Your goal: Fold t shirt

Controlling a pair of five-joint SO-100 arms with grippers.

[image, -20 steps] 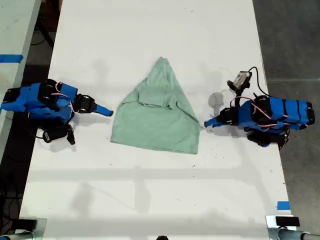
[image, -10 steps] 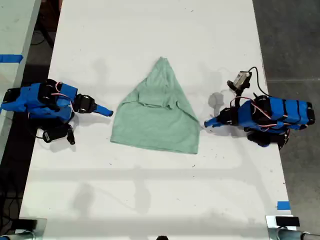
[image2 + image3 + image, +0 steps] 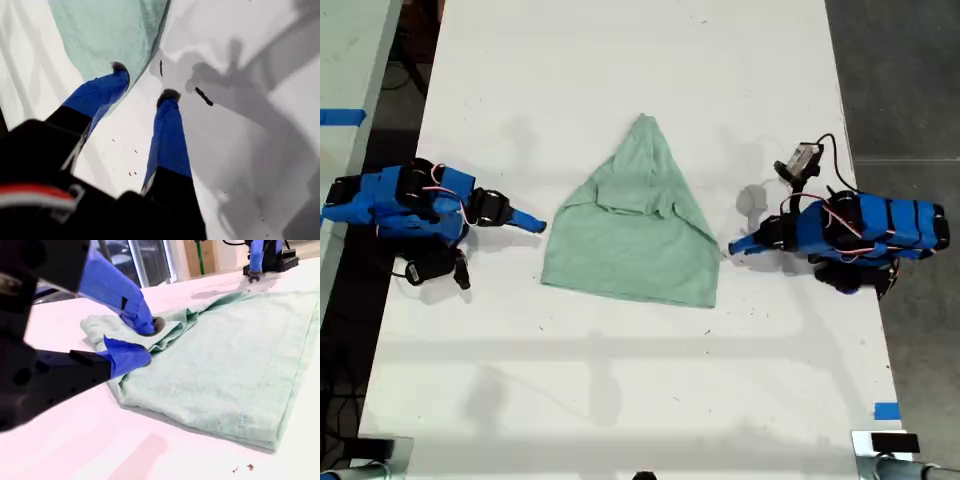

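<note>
T shirt (image 3: 640, 235) flat mid-table (image 3: 620, 80), folded to far peak. First wrist view: my first gripper (image 3: 145, 81) spread, empty, just beside shirt (image 3: 110, 30) edge. Second wrist view: my second gripper (image 3: 147, 342) parted, empty, near shirt (image 3: 225, 370) edge.

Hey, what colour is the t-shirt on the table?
Pale mint green, plain cloth t-shirt; clearest in the exterior view.
</note>
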